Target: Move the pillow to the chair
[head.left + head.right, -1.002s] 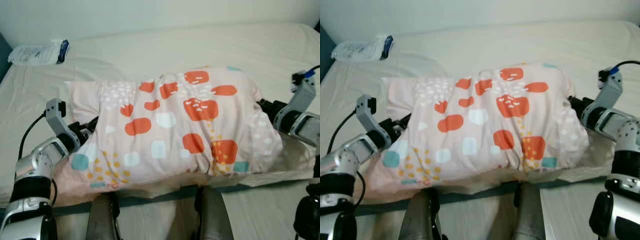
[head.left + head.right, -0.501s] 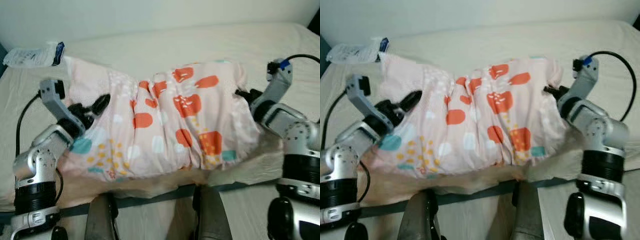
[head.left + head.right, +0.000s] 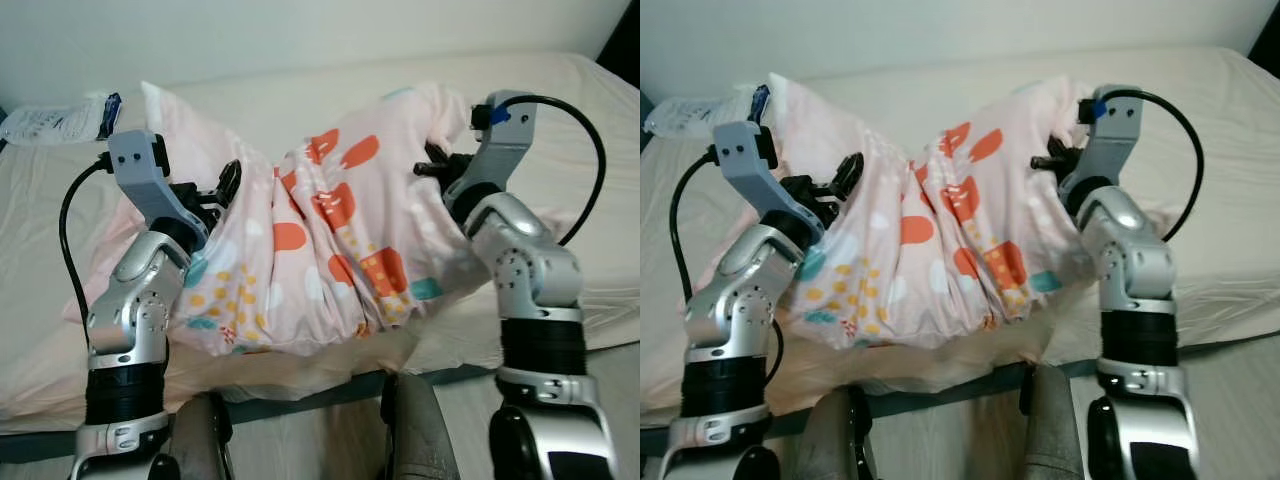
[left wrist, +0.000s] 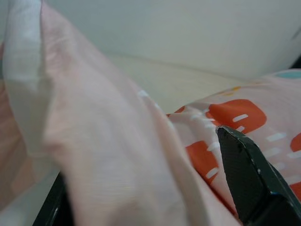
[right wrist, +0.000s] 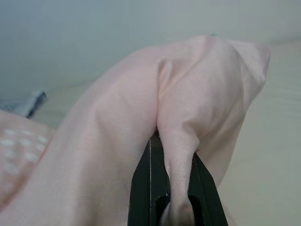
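I see the left gripper [image 3: 222,185] at 9 o'clock and right gripper [image 5: 171,197] at 3 o'clock, both pinching the pillow [image 3: 320,240] above the bed [image 3: 560,110].

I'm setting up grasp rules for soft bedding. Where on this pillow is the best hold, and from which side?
At its two short ends, one pincer from each side. The pillow is long and limp, and it bunches in the middle. The left pincer and right pincer each pinch a fold of cover there, and it hangs lifted off the bed.
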Robot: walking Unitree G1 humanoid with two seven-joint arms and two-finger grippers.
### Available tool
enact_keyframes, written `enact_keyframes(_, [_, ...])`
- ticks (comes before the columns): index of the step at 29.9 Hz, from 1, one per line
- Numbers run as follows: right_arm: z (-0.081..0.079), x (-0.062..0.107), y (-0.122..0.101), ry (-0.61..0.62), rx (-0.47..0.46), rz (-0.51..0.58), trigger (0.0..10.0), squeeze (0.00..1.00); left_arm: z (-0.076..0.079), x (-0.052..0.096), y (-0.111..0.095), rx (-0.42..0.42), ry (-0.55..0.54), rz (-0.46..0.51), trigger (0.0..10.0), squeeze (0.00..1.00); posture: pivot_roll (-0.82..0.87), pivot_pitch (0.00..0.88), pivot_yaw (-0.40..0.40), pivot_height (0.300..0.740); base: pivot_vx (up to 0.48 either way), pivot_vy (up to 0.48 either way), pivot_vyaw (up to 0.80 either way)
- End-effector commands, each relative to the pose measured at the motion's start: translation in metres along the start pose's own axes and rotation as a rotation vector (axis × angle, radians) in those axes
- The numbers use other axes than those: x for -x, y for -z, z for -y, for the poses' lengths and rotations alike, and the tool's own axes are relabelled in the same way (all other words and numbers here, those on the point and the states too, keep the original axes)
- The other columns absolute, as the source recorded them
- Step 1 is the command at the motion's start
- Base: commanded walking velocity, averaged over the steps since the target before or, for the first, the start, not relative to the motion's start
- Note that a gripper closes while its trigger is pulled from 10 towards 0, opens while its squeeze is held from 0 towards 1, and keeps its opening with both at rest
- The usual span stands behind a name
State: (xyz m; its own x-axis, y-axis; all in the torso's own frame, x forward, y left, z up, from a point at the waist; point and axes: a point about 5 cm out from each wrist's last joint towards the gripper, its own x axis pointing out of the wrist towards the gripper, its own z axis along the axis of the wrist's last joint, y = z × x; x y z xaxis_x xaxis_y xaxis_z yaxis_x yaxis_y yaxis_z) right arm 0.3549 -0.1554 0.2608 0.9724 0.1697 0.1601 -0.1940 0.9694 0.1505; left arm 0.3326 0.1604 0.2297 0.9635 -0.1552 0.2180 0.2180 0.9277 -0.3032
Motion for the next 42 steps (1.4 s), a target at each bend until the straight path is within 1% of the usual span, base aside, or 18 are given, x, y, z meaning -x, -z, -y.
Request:
enact_keyframes(1, [-0.019,0.003,-0.001,-0.069,0.026,0.051,10.0,0.00,0.016,0.000,0.000,-0.005,0.029,0.025,10.0,0.00,0.01,0.106,0.012,0.506,0.000,0.000,0.00])
enact_keyframes(3, [-0.023,0.006,0.005,-0.082,0.070,0.046,10.0,0.00,0.018,0.000,0.001,0.017,0.011,0.024,10.0,0.00,0.01,0.105,0.012,0.506,0.000,0.000,0.00])
enact_keyframes(5, [-0.025,0.008,0.022,-0.075,0.169,-0.027,10.0,0.00,0.020,0.002,0.006,-0.032,0.019,0.006,10.0,0.00,0.01,0.099,0.012,0.506,0.000,0.000,0.00])
enact_keyframes(7, [-0.027,0.010,0.027,-0.073,0.195,-0.038,10.0,0.00,0.021,0.004,0.009,-0.056,0.022,0.000,10.0,0.00,0.01,0.096,0.014,0.506,0.000,0.000,0.00])
enact_keyframes(9, [-0.028,0.012,0.029,-0.050,0.258,-0.013,10.0,0.00,0.020,0.006,0.012,-0.100,0.014,-0.001,10.0,0.00,0.01,0.095,0.015,0.506,0.000,0.000,0.00])
enact_keyframes(12, [-0.030,0.013,0.029,-0.037,0.292,0.015,10.0,0.00,0.020,0.007,0.012,-0.111,0.006,0.007,10.0,0.00,0.01,0.095,0.018,0.506,0.000,0.000,0.00])
enact_keyframes(17, [-0.033,0.014,0.031,-0.040,0.303,0.028,10.0,0.00,0.019,0.007,0.011,-0.132,-0.003,0.015,10.0,0.00,0.01,0.099,0.019,0.506,0.000,0.000,0.00])
enact_keyframes(20, [-0.028,0.017,0.034,-0.026,0.308,0.034,10.0,0.00,0.002,0.004,0.004,-0.153,-0.077,0.025,10.0,0.00,0.02,0.102,0.020,0.506,0.000,0.000,0.00])
enact_keyframes(23, [-0.024,0.017,0.034,-0.015,0.301,0.034,10.0,0.00,-0.002,0.003,0.001,-0.159,-0.089,0.024,10.0,0.00,0.02,0.106,0.020,0.506,0.000,0.000,0.00])
enact_keyframes(27, [-0.019,0.016,0.031,0.008,0.281,0.047,10.0,0.00,0.001,0.001,-0.006,-0.126,-0.075,0.050,10.0,0.00,0.02,0.108,0.022,0.506,0.000,0.000,0.00])
enact_keyframes(30, [-0.022,0.015,0.028,0.005,0.267,0.069,10.0,0.00,0.008,-0.002,-0.013,-0.110,-0.045,0.082,10.0,0.00,0.02,0.111,0.026,0.506,0.000,0.000,0.00])
enact_keyframes(32, [-0.023,0.015,0.027,0.008,0.256,0.081,10.0,0.00,0.013,-0.005,-0.020,-0.072,-0.027,0.121,10.0,0.00,0.02,0.110,0.025,0.506,0.000,0.000,0.00])
enact_keyframes(35, [-0.022,0.015,0.027,0.011,0.255,0.080,10.0,0.00,0.013,-0.006,-0.022,-0.051,-0.020,0.127,10.0,0.00,0.02,0.111,0.026,0.506,0.000,0.000,0.00])
enact_keyframes(38, [-0.020,0.015,0.029,0.012,0.260,0.077,10.0,0.00,0.009,-0.007,-0.014,-0.144,-0.010,0.060,10.0,0.00,0.02,0.112,0.026,0.506,0.000,0.000,0.00])
enact_keyframes(39, [-0.020,0.015,0.030,0.011,0.261,0.073,10.0,0.00,0.003,-0.006,-0.002,-0.218,-0.015,-0.015,0.0,0.00,0.02,0.113,0.027,0.506,0.000,0.000,0.00])
enact_keyframes(40, [-0.019,0.015,0.030,0.011,0.261,0.071,10.0,0.00,-0.002,-0.005,0.006,-0.266,-0.020,-0.066,0.0,0.00,0.02,0.115,0.029,0.506,0.000,0.000,0.00])
enact_keyframes(41, [-0.019,0.015,0.030,0.011,0.261,0.071,10.0,0.00,-0.002,-0.005,0.006,-0.266,-0.020,-0.066,0.0,0.00,0.02,0.115,0.029,0.506,0.000,0.000,0.00])
enact_keyframes(42, [-0.019,0.015,0.030,0.010,0.264,0.069,10.0,0.00,-0.006,-0.004,0.012,-0.285,-0.028,-0.099,0.0,0.00,0.01,0.117,0.031,0.506,0.000,0.000,0.00])
